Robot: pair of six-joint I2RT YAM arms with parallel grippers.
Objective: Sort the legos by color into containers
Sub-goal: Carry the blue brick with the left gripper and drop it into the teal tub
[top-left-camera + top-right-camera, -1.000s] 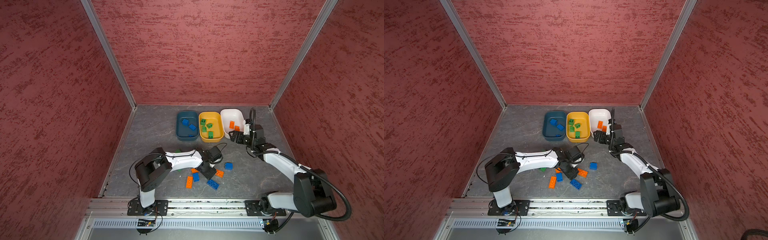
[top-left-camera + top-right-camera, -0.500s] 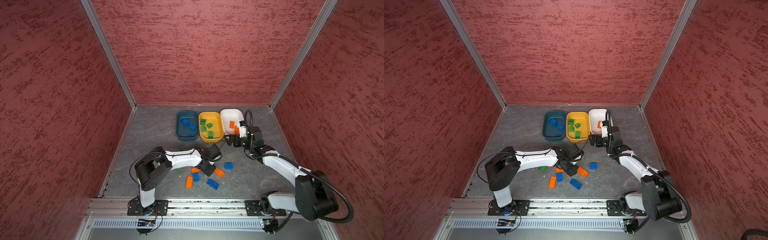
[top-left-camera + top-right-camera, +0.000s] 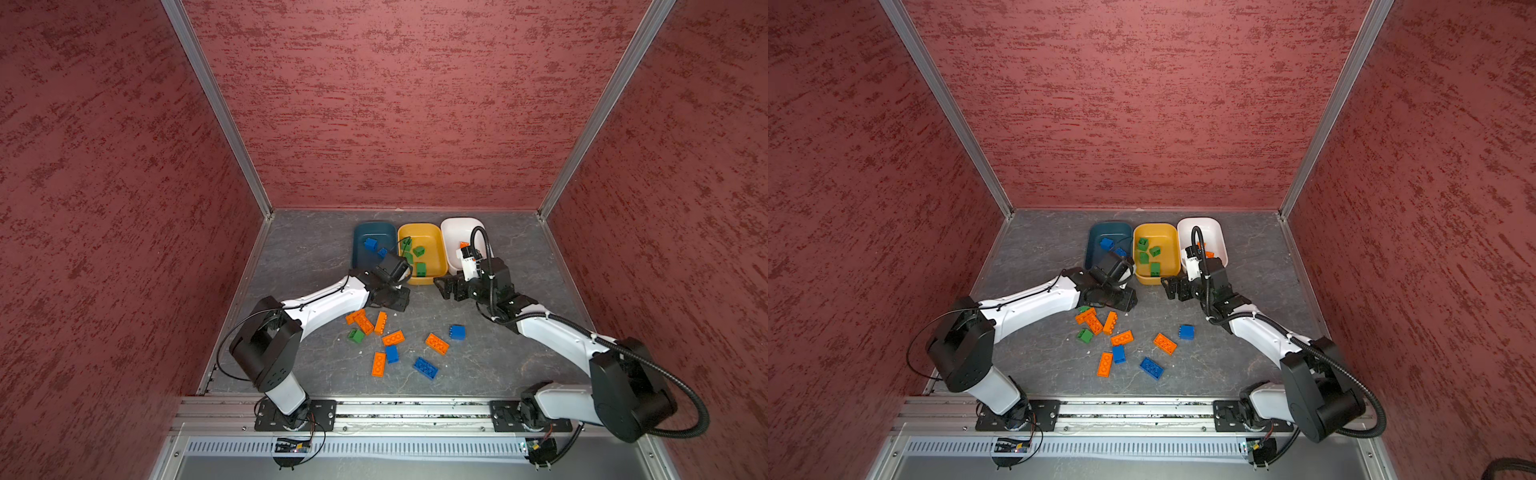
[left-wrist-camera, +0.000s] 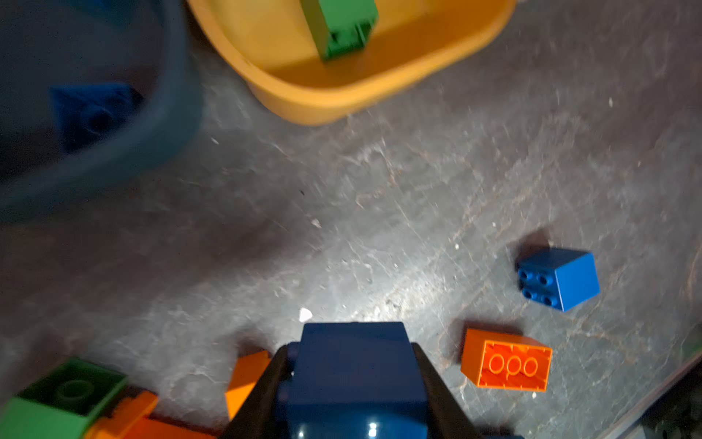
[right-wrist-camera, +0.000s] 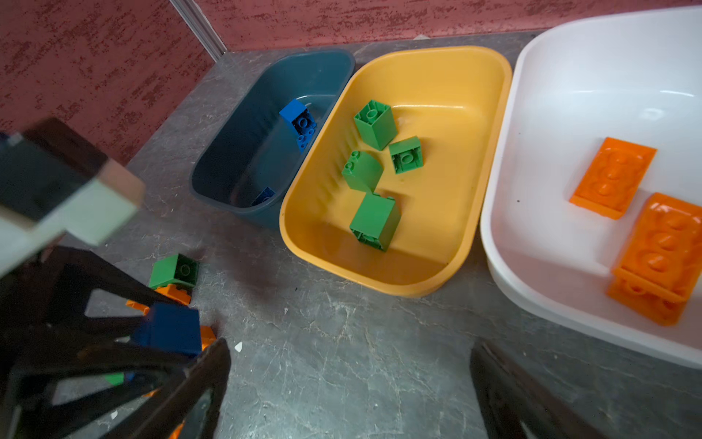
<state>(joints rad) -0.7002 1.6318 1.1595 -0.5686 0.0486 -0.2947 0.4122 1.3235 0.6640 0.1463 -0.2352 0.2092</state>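
Held lego: a blue studded plastic brick (image 4: pixel 357 380), dark in the gripper's shadow.
Left gripper (image 4: pixel 349 355): its black jaws are clamped on two opposite sides of that blue brick.
Where it is: over the grey marbled tabletop (image 3: pixel 478 374), at the far edge of the loose pile. It is just short of the near ends of the teal and yellow tubs.
Right gripper (image 3: pixel 446 286): jaws spread wide with nothing between them, above bare table in front of the yellow and white tubs.
Dark teal-blue rounded plastic tub (image 5: pixel 243 159): three blue bricks inside.
Mustard yellow plastic tub (image 5: pixel 456 152): four green bricks (image 5: pixel 374 220).
White plastic tub (image 5: pixel 569 95): long orange bricks (image 5: pixel 613 176), at least two.
Loose legos (image 3: pixel 392 337): mostly orange, with three blue and some green. One square blue brick (image 3: pixel 457 332) lies apart, toward the right arm.
Wrist views only: the left wrist view shows the grip, and the right wrist view shows the held brick from the side. In both top views the gripper body covers the brick.
White tub's contents: plain in the right wrist view. In both top views they are mostly behind the right arm's cable and camera.
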